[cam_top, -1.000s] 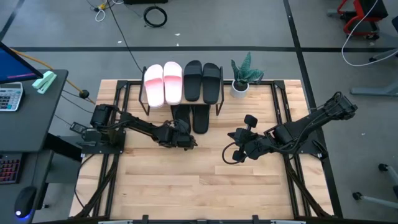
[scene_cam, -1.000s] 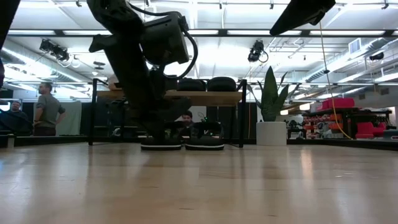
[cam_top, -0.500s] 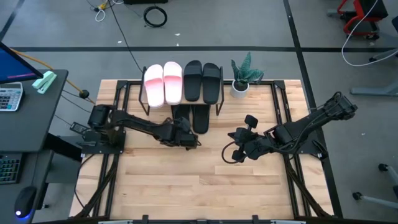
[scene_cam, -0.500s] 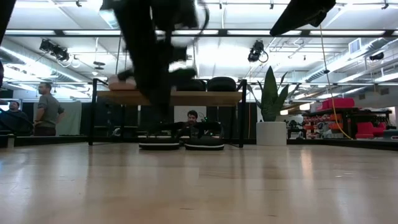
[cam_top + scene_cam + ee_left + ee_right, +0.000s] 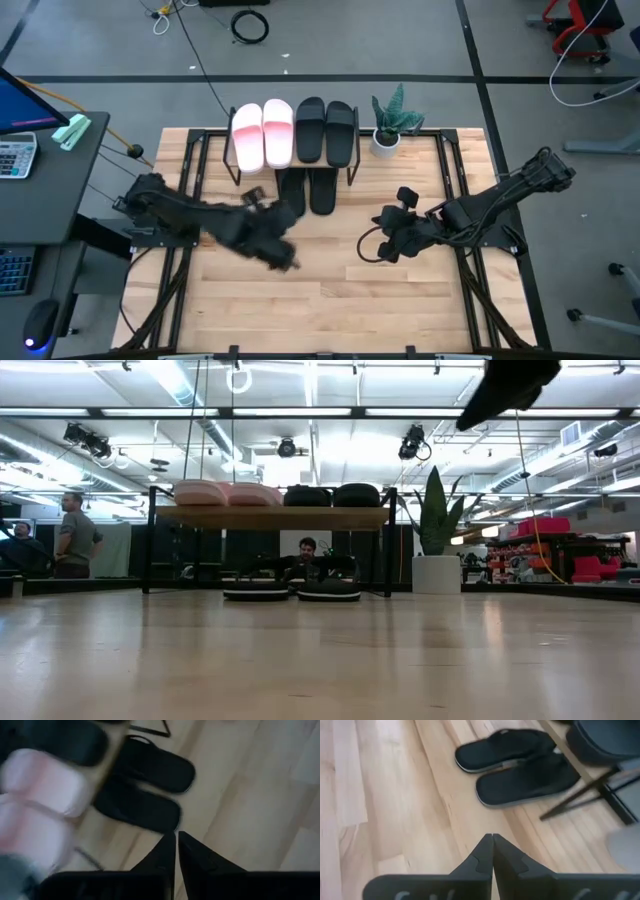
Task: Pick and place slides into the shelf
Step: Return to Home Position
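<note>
Left pincer (image 5: 176,836), right pincer (image 5: 491,837) pinched closed, empty, near of shelf (image 5: 270,517): slides (image 5: 278,132) all stowed, four atop, flip-flops (image 5: 322,190) beneath.

Left gripper (image 5: 176,836) pressed closed, arm reaching inward, right gripper (image 5: 492,836) also closed, arm angled inward

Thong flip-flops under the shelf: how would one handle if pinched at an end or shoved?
Probably floppy: the flip-flops show thin flat soles, so one held by an end would likely droop, and should be light. Both lie flat on the tabletop, so a shove should slide one, not tip it.
</note>
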Controlling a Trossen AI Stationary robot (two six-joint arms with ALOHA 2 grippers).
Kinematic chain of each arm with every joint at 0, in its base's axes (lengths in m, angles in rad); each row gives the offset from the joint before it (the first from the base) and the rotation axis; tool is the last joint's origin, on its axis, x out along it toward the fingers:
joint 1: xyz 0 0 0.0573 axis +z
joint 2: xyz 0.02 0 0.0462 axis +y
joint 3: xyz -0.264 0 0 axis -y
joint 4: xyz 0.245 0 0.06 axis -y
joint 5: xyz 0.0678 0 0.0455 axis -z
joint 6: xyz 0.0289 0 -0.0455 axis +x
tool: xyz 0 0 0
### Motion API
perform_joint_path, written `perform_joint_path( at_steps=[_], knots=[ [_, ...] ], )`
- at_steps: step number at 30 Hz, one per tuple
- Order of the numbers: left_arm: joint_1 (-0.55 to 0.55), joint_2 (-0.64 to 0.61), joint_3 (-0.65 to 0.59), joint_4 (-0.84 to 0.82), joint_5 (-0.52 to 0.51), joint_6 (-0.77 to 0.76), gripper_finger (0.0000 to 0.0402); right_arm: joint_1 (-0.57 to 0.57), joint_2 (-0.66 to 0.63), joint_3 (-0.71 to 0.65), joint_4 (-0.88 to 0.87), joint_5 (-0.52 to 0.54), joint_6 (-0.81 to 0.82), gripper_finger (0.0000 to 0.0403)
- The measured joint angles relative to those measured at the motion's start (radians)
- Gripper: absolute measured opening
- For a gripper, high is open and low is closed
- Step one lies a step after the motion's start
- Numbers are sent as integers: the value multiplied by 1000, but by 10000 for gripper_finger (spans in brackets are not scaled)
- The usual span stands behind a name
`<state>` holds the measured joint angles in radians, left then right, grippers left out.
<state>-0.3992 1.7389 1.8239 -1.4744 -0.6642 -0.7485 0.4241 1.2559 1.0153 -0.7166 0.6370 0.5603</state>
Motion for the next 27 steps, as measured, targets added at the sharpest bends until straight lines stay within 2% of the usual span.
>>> perform_joint_path(
  at_steps=[2,7,10,13,16,18,21,24,27],
  knots=[
    [-45,-21,63,-101,-52,-79,23,7,-26,0,-54,-3,30,16],
    [-169,-178,79,-81,-137,-111,18,49,-170,0,-157,19,70,16],
    [-260,-292,29,-95,-184,-204,21,91,-298,0,-179,77,50,16],
    [-335,-417,-56,-89,-272,-266,26,132,-436,0,-186,92,-15,15],
    [-403,-528,-200,-48,-319,-378,32,166,-553,-45,-156,95,-43,15],
    [-441,-593,-331,52,-372,-404,34,191,-621,-124,-78,90,-79,14],
    [-482,-673,-558,264,-435,-411,36,224,-713,-306,128,20,-132,14],
    [-491,-728,-769,477,-441,-411,33,244,-785,-493,376,-77,-179,14],
    [-497,-783,-950,674,-448,-408,28,246,-839,-632,541,-128,-197,14]
  ],
)
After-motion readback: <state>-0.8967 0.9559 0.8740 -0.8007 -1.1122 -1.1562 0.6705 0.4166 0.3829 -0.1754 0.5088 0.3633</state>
